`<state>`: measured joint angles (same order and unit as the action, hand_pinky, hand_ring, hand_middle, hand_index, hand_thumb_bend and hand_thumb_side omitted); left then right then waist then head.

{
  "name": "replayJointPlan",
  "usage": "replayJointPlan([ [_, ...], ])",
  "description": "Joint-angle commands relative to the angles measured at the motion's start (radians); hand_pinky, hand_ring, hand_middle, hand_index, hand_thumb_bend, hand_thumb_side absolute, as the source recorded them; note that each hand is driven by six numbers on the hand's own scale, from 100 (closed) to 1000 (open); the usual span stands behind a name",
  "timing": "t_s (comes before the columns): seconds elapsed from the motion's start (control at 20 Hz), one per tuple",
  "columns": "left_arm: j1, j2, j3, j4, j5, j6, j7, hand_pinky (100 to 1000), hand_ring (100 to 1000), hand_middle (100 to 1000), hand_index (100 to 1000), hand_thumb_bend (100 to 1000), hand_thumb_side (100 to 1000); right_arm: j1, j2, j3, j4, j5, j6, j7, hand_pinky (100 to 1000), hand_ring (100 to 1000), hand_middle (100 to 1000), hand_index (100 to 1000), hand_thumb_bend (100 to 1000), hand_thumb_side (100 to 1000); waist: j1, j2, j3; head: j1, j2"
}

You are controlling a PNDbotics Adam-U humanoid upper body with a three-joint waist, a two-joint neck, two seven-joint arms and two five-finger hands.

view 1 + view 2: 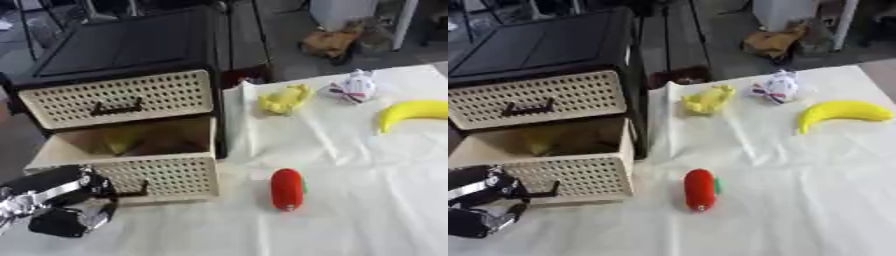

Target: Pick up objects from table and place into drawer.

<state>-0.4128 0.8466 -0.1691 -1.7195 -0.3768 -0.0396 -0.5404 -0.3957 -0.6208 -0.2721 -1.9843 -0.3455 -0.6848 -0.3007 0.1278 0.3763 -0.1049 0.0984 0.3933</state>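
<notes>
Left hand (66,212) is at the open lower drawer (157,175), fingers seemingly curled on its handle, and could bump it shut reaching for the red object (286,189).

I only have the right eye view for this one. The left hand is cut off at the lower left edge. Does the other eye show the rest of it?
Observer: Not all of it. In the left eye view the left hand is cut off too, below the front of the open lower drawer, with a silver forearm running off the left edge.
Operator: My view also clips the drawer on the left. Is its left end visible?
Observer: It is. The left eye view shows the drawer's left front corner, with dark floor beyond it.
</notes>
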Motion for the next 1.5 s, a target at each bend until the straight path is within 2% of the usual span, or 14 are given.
replayJointPlan([
  [0.05,-0.004,0.050,0.011,-0.053,0.015,0.004,0.006,100,100,108,568,100,555,-0.007,-0.023,-0.013,-0.016,0.007,0.001,-0.005,649,806,726,864,100,1000,-0.005,-0.030,0.002,-0.003,-0.005],
  [1.25,0.104,0.060,0.011,-0.223,0.010,0.031,0.048,100,100,107,552,100,558,0.002,-0.021,-0.016,-0.016,0.013,0.008,-0.018,649,806,726,863,100,1000,-0.004,-0.041,0.004,-0.010,-0.005],
  [1.5,0.117,0.061,0.000,-0.239,-0.014,0.026,0.048,100,100,112,611,100,554,-0.001,-0.021,-0.016,-0.016,0.011,0.006,-0.021,650,806,727,862,100,1000,-0.005,-0.040,0.006,-0.007,-0.011],
])
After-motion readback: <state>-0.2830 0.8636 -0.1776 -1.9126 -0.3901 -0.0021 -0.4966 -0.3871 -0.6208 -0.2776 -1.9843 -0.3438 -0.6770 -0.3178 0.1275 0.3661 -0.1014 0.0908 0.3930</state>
